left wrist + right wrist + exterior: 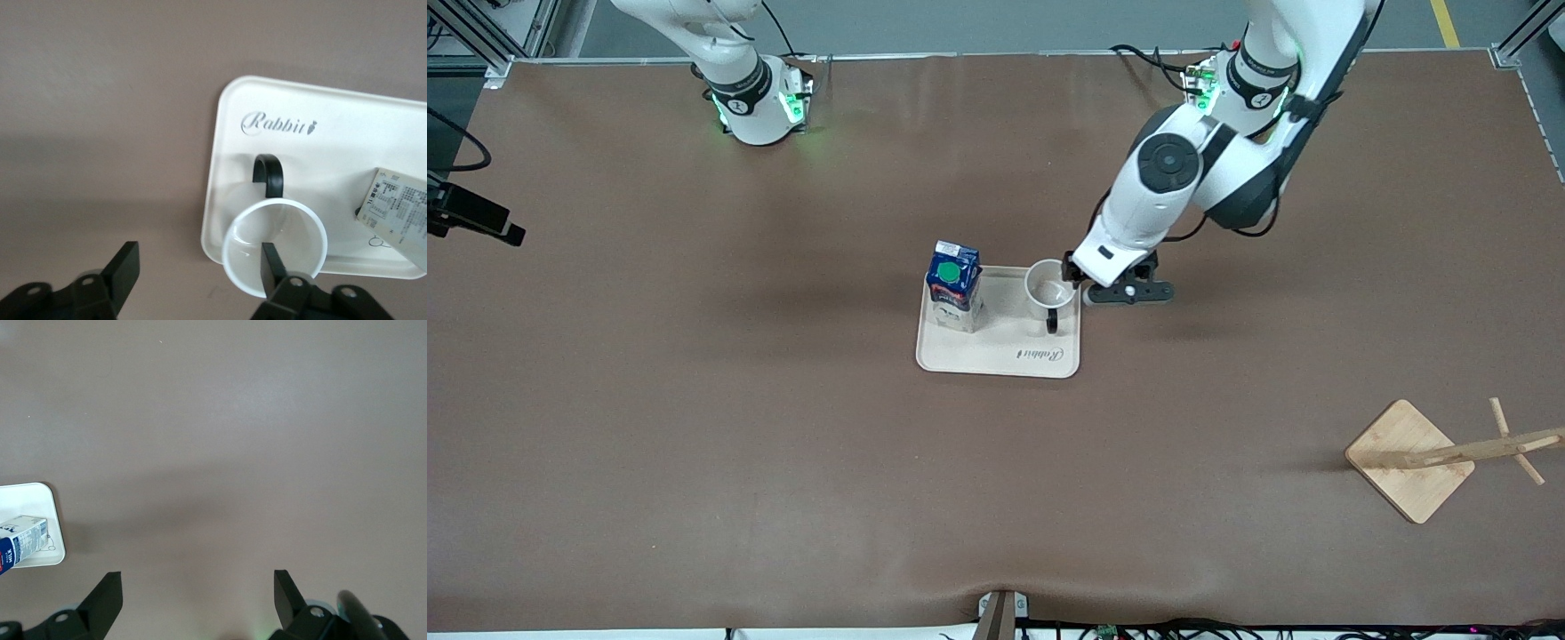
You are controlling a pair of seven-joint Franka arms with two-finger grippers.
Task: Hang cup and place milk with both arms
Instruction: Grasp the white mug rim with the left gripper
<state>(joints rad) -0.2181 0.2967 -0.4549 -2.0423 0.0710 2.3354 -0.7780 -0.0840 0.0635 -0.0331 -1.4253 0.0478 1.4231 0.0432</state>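
The left end effector (200,270) is spread open at the small white mug with black loop handle (1048,289) on the cream tray (1005,360), one finger apparently dipping inside the rim. Closing on the wall should come next, then carrying it to the wooden rack (1449,453). The blue-topped milk carton (954,286) stands beside it. The right end effector (193,593) waits open over bare brown tabletop (694,400).

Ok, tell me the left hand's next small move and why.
Probably close on the cup wall. The left hand is open at the tray edge, one finger inside the rim, the other outside, and the cup stands upright beside the milk. The right hand waits, open.
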